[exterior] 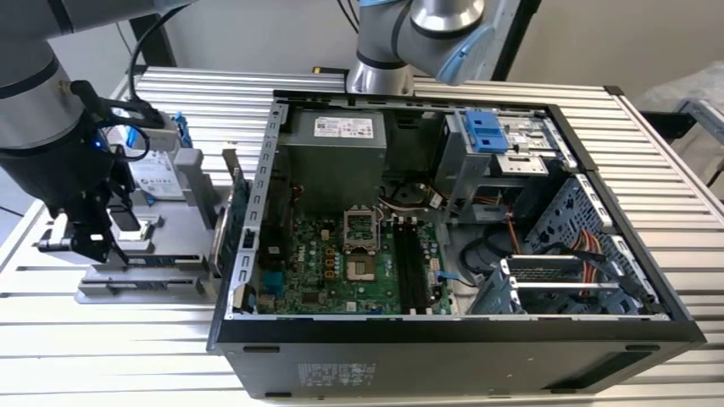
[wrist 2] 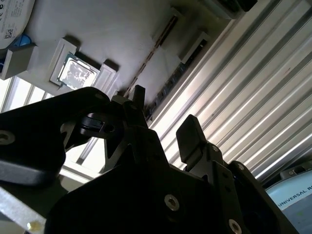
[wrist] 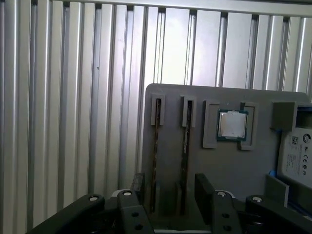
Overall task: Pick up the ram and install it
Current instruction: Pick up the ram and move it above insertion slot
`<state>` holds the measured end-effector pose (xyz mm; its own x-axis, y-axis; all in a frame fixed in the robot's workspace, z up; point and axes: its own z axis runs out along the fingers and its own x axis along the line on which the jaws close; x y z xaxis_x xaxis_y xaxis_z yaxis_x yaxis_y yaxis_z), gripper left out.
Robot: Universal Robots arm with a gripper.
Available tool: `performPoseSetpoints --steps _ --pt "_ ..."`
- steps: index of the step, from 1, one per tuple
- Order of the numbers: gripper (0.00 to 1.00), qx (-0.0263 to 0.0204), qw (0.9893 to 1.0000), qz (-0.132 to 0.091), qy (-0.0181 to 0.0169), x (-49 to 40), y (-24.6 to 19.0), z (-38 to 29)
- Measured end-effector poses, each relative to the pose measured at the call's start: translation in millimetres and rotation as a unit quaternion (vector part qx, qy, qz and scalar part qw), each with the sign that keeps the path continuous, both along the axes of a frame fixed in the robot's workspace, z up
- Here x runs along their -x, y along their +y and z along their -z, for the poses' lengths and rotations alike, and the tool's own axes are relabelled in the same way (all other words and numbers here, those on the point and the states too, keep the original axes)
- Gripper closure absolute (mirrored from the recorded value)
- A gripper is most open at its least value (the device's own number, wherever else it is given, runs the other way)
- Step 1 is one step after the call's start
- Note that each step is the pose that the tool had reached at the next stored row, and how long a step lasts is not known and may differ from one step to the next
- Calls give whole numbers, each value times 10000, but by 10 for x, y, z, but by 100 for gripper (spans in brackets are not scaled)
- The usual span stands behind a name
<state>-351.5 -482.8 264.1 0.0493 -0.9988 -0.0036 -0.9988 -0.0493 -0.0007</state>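
Two ram sticks stand on edge in slots of a grey holder plate [wrist: 170, 97]: one ram stick [wrist: 156, 141] and a second [wrist: 185, 141] beside it. My gripper [wrist: 170, 187] hovers above them, open, and both sticks lie in line with the gap between its black fingers [wrist: 204, 187]. In the second wrist view the gripper [wrist 2: 165, 119] is open above a ram stick [wrist 2: 168, 85], and nothing is held. In the exterior view the gripper [exterior: 91, 246] hangs over the holder plate [exterior: 147, 263], at the exterior view's left of the open computer case [exterior: 453, 331].
A processor chip [wrist: 232, 124] and a hard drive [wrist: 297, 156] also sit on the holder. Inside the case lie the green motherboard [exterior: 328, 263] with long black slots [exterior: 413, 271], a power supply [exterior: 334, 144] and a drive cage [exterior: 565, 271]. A green expansion card [exterior: 232, 229] stands by the case's wall.
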Motion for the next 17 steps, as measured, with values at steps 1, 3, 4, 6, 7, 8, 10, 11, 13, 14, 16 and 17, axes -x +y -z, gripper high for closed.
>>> performPoseSetpoints --steps 1,3,4,6,7,8,10,11,13,14,16,17 --pt "0 1 10000 0 1 0 0 6" --pt "0 3 10000 -1 1 0 -1 18" --pt "0 5 10000 -1 1 -1 -1 25" --pt "0 9 10000 -1 1 -1 -1 37" --pt "0 10 10000 -1 1 -1 -1 44" --pt "0 12 10000 -1 1 -1 -1 50" --pt "0 16 10000 -1 1 0 -1 63" --pt "0 17 10000 -1 1 0 -1 70" --pt "0 19 10000 -1 1 0 -1 84" --pt "0 19 10000 -1 0 -1 -1 92" --pt "0 19 10000 -1 1 0 -1 107" --pt "0 19 10000 -1 1 0 -1 115"
